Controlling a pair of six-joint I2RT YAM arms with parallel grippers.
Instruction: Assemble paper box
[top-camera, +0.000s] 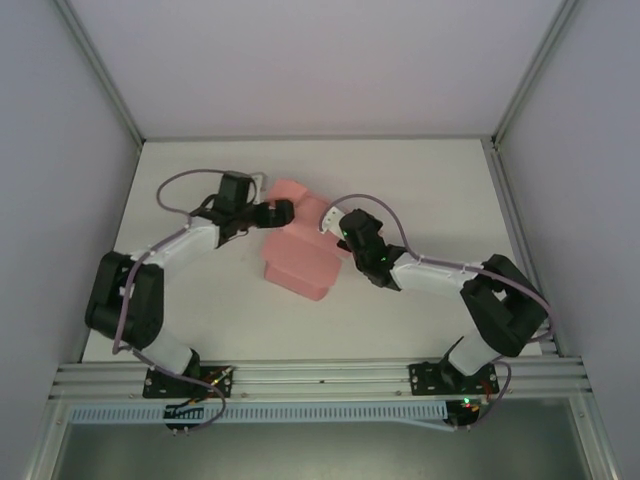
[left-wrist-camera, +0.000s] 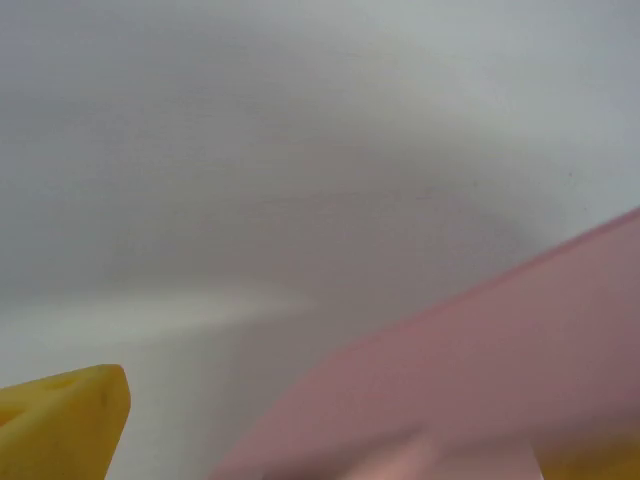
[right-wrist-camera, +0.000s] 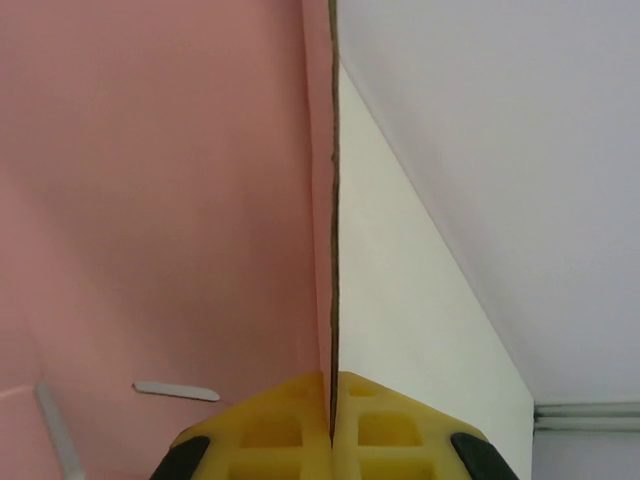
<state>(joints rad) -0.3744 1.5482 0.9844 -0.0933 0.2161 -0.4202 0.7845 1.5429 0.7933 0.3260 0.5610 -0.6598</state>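
Paper box sits mid-tabletop, partly folded. The right gripper has its jaws clamped on a thin card edge at the box's right side, and the left gripper has its jaws wide apart at the far-left corner, with a pink panel in the gap but not pinched. Risk: there is only one pinch point, so a pull from the right arm could crease or tear the card or drag the box, and the loose panel could spring back. No brand, label or readable writing.
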